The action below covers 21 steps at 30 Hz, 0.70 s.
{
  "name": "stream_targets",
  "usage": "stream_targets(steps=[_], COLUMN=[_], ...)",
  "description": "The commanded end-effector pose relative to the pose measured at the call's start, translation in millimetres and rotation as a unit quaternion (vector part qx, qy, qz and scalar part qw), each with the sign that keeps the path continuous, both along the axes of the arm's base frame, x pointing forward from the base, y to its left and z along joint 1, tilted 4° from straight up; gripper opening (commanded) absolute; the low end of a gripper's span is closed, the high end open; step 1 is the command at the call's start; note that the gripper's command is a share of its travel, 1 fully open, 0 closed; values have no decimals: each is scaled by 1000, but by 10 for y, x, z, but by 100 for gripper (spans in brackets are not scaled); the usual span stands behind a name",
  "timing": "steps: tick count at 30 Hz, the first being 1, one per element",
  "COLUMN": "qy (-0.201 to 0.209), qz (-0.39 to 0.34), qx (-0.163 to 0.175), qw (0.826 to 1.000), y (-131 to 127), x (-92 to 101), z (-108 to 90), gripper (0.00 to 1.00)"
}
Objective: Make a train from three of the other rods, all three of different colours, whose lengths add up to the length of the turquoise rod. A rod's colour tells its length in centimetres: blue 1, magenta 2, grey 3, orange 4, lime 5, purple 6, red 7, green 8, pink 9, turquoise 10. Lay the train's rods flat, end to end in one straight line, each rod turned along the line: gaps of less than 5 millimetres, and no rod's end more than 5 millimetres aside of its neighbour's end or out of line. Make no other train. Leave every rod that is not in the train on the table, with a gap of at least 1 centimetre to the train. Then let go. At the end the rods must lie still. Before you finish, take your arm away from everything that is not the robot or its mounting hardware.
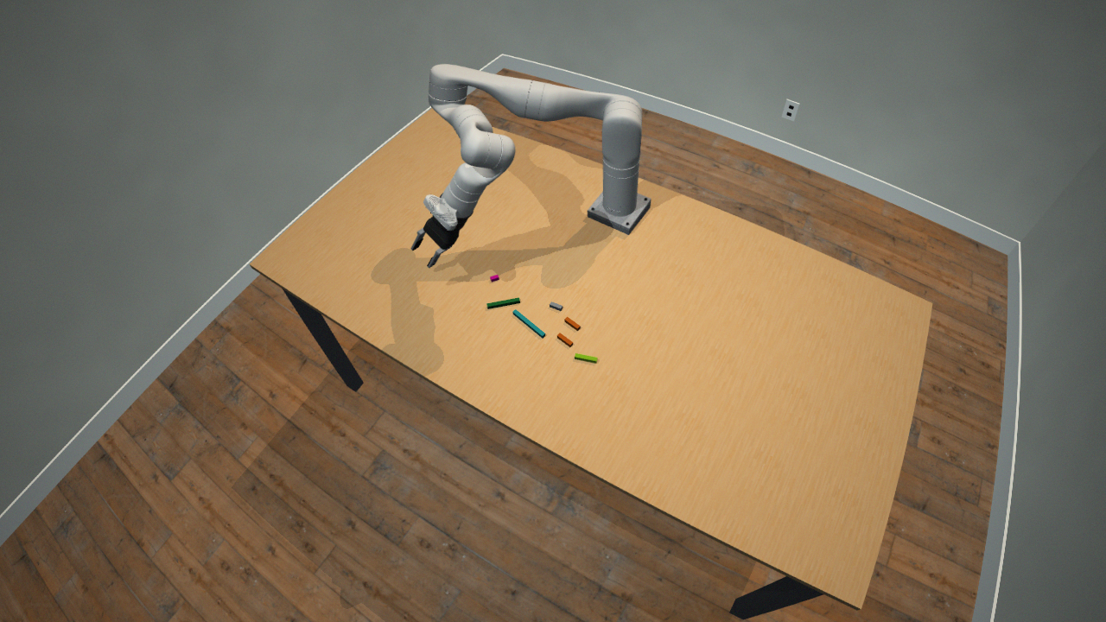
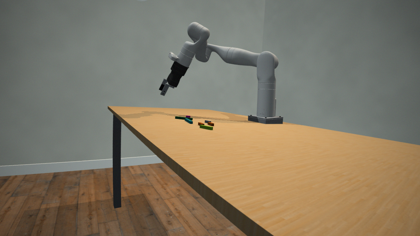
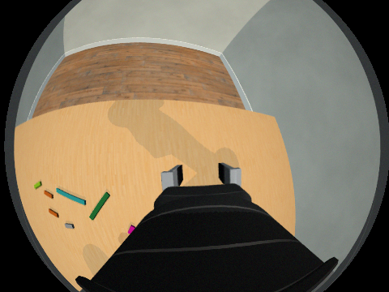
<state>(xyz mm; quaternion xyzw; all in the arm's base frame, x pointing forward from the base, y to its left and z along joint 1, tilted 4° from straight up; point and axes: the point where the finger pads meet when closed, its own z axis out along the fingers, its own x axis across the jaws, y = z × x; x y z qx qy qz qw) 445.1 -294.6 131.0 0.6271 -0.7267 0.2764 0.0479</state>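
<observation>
My gripper [image 1: 423,257] [image 2: 162,90] [image 3: 200,171] is open and empty, tilted, high above the table, left of the rods. All rods lie flat and apart. The magenta rod [image 1: 494,277] [image 2: 187,116] [image 3: 131,229] is nearest the gripper. The green rod [image 1: 503,303] [image 2: 179,118] [image 3: 100,206] lies close to one end of the turquoise rod [image 1: 529,323] [image 2: 188,120] [image 3: 70,196]. The grey rod [image 1: 556,306] [image 2: 207,121] [image 3: 69,225] lies near two orange rods, one [image 1: 572,323] [image 2: 210,124] [image 3: 53,212] and another [image 1: 564,339] [image 2: 200,123] [image 3: 49,194]. The lime rod [image 1: 586,358] [image 2: 206,127] [image 3: 37,185] lies beyond them.
The arm's base [image 1: 619,212] [image 2: 265,119] stands on the wooden table [image 1: 734,347] [image 2: 264,155] [image 3: 134,170], behind the rods in the top view. The arm's shadow falls left of the rods and near the magenta rod. The table's front edge runs beyond the turquoise and lime rods.
</observation>
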Motion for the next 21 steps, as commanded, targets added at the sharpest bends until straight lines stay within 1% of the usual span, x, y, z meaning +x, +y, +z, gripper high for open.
stream_targets(steps=[1,7,9,21], qy=[5,14,14,27], qz=[-26,-69,-69,-139], qx=[23,67,67,143], qw=[999,995,995,980], y=[52,199,199,523], x=[-131,-319,-319,-593], z=[-83,-208,-208,-375], gripper=[100,100,100,100])
